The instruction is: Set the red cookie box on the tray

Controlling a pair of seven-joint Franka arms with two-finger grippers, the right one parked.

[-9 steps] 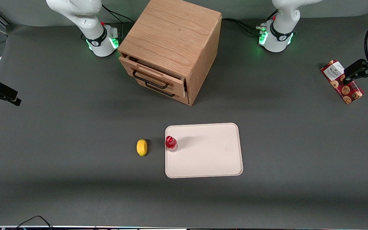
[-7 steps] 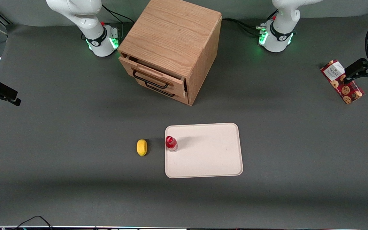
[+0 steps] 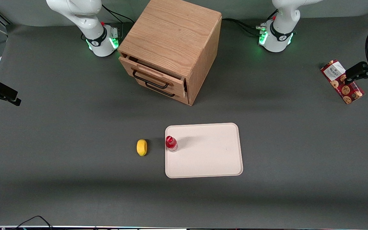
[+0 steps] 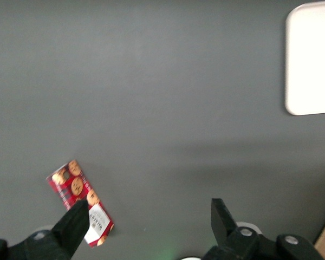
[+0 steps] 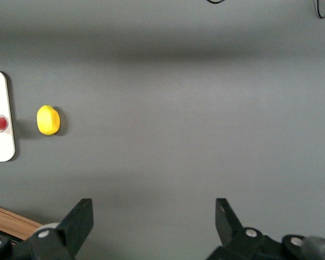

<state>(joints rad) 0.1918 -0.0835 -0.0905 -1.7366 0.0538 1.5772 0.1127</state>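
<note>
Front view shows you the red cookie box [image 3: 342, 81] flat on the bench [image 3: 75, 127] at the working arm's end, well apart from the tray [image 3: 209, 159], its long axis diagonal, white label end farther from the camera. The tool [image 3: 351, 76] above it is partly cut off there; the left wrist view shows its fingers [image 4: 76, 225] spread, holding nothing, one overlapping the box's label end.

We see matt grey table [image 3: 75, 127], oak-grain wood cabinet [image 3: 171, 41], smooth matt tray [image 3: 209, 159], printed-card red cookie box [image 3: 339, 83], matt black tool [image 4: 146, 216] above the table, over the box.
</note>
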